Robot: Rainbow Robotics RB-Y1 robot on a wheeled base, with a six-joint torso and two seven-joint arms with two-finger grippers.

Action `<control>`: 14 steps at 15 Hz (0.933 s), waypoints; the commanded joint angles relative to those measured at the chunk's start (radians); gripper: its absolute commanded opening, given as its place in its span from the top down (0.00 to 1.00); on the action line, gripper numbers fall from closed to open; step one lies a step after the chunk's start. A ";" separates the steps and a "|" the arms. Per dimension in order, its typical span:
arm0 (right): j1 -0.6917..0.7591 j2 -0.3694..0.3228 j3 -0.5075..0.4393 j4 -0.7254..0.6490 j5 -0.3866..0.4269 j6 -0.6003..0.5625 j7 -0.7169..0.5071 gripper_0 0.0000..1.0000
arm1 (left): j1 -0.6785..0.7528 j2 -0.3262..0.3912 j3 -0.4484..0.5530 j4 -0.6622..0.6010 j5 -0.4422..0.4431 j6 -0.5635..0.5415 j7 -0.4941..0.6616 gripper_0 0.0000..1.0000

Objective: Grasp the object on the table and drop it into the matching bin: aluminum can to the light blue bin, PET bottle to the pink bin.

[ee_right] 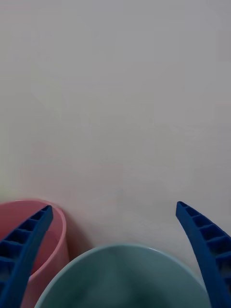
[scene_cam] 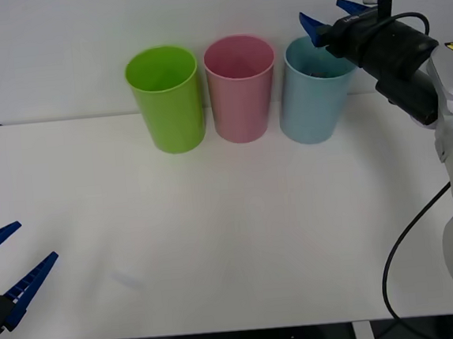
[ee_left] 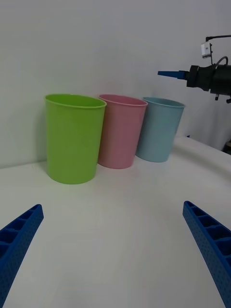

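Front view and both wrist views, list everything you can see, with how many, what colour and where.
Table: one, white, in front of the robot.
Lime green bin: one, far side of the table, leftmost of the row.
Pink bin: one, middle of the row.
Light blue bin: one, rightmost of the row; something dark shows inside, too unclear to name.
Left gripper: one, blue fingers, open, high over the table's near left edge.
Right gripper: one, blue fingers, open, above the light blue bin's mouth.
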State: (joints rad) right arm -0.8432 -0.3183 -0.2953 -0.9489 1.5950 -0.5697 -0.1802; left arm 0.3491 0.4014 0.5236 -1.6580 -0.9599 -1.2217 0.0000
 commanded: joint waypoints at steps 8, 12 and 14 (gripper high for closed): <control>0.088 -0.004 -0.042 -0.116 -0.030 -0.116 0.001 0.00 | 0.000 0.000 0.000 0.000 0.000 0.000 0.000 0.00; 0.220 -0.035 0.002 -0.260 -0.112 -0.159 -0.016 0.00 | 0.000 0.000 0.000 0.000 0.000 0.000 0.000 0.00; 0.299 -0.061 0.018 -0.333 -0.172 -0.203 -0.025 0.00 | 0.000 0.000 0.000 0.000 0.000 0.000 0.000 0.00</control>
State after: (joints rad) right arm -0.5699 -0.3712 -0.2820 -1.2586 1.4429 -0.7555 -0.2020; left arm 0.3490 0.4014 0.5236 -1.6581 -0.9599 -1.2217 0.0000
